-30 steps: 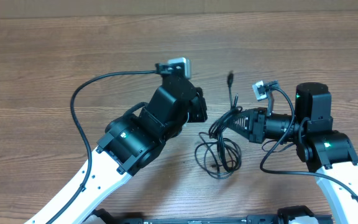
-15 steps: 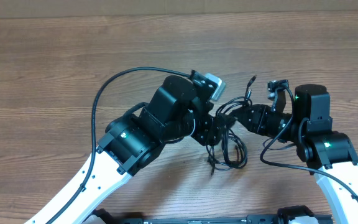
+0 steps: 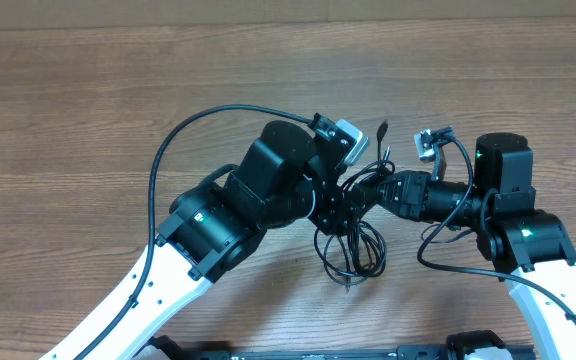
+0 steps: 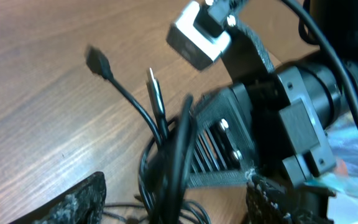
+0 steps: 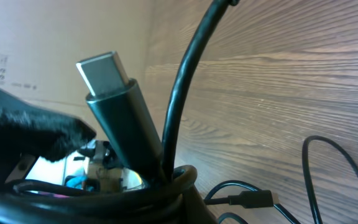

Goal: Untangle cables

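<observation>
The cables [image 3: 353, 248] are thin black cords bunched in loops above the wooden table between the two arms, with two plug ends [image 3: 382, 130] sticking up toward the far side. My right gripper [image 3: 372, 193] is shut on the bunch; in the right wrist view a grey plug [image 5: 114, 106] and a cord rise from its jaws [image 5: 179, 186]. My left gripper [image 4: 176, 194] is open, its fingers [image 4: 73, 205] standing on either side of the cable bunch [image 4: 169, 155], just in front of the right gripper's fingers [image 4: 219, 146].
The left arm's thick black wire [image 3: 173, 145] arcs over the table to the left. Loose cable loops [image 5: 331, 165] and a small plug [image 5: 253, 199] hang in the air below the right gripper. A cardboard edge [image 3: 288, 8] runs along the far side.
My left gripper has swung right to the cable bunch and opened. The right gripper has stayed shut on the cables, and the bunch has shifted a little with it.
</observation>
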`<state>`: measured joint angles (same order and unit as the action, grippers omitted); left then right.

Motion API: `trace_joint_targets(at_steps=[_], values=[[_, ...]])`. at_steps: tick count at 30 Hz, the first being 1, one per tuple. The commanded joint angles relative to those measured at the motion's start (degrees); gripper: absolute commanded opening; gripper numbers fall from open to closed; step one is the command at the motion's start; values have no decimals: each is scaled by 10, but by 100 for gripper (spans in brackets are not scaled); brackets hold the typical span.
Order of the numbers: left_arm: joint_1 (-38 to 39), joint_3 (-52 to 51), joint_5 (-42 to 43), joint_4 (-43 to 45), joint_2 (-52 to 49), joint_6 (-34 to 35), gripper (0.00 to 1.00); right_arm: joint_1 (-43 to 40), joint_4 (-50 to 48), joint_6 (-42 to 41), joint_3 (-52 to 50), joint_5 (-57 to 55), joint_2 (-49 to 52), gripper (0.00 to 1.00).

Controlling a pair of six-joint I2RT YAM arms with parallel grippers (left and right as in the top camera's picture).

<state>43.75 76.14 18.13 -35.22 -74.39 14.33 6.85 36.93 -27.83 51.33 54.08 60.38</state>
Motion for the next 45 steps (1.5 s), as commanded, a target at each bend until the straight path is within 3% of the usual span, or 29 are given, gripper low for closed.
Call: trace_joint_targets(at_steps=[1,6,14,22,24,25,27,29,37,42,45], values=[[-3,9,-38,21,-2,-15,70,2,-9,24,4,64,-5,4],[-3,9,-52,58,-6,-15,66,2,-11,28,4,82,-5,4],[-3,9,-21,41,-21,-17,71,2,-10,28,4,72,-5,4],[-3,9,60,-14,-21,-112,72,2,-3,28,4,24,-5,4],[-3,9,53,-25,-21,-117,58,2,-3,28,4,26,-5,4],[-3,9,29,-34,-21,-120,40,2,-4,28,4,31,-5,4],[-3,9,-10,-36,-21,-113,18,2,-4,45,4,41,-5,4],[-3,9,-62,-29,-21,-79,4,2,0,96,4,51,-5,4],[-5,9,-207,33,-21,75,4,2,57,238,4,51,-5,4],[-23,9,-220,89,-21,172,4,2,72,263,4,51,-5,4],[-33,9,-222,106,-21,196,4,2,73,265,4,52,-5,4]])
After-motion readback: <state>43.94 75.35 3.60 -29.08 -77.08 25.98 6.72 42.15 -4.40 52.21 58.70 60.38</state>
